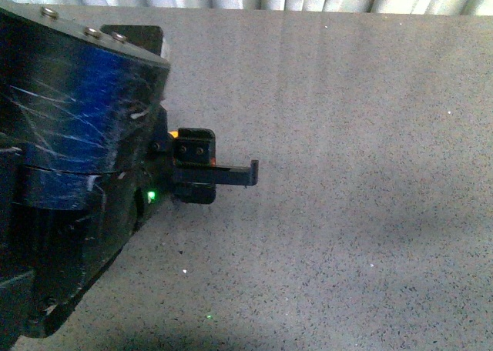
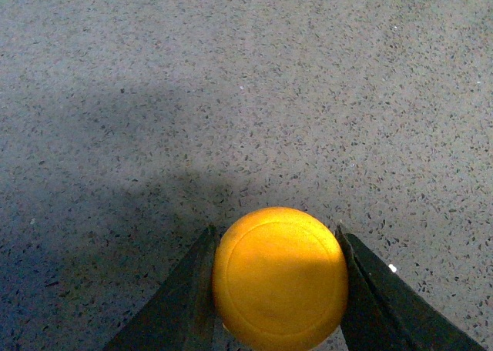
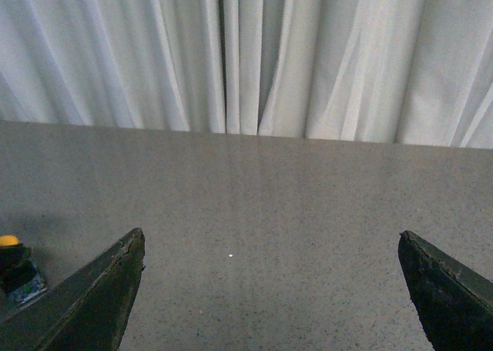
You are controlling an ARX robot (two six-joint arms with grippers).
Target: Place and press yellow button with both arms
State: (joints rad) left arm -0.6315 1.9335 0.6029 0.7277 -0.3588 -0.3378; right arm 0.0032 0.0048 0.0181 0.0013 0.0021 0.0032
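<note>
In the left wrist view the yellow button (image 2: pixel 279 278) fills the gap between two dark fingers (image 2: pixel 183 301), its domed cap facing the camera. My left gripper (image 2: pixel 279 289) is shut on it just above the speckled table. The front view shows the left arm's scratched blue casing (image 1: pixel 77 112) and that gripper (image 1: pixel 231 174) pointing right, with an orange sliver (image 1: pixel 174 134) behind its black block. My right gripper (image 3: pixel 269 289) is open, with nothing between its widely spread fingers. The button (image 3: pixel 9 242), with its black collar and blue base, shows at that view's edge, beside one finger (image 3: pixel 100 297).
The grey speckled tabletop (image 1: pixel 370 212) stretches to the right of the left arm. A white pleated curtain (image 3: pixel 308 58) hangs behind the table's far edge. The right arm is out of the front view.
</note>
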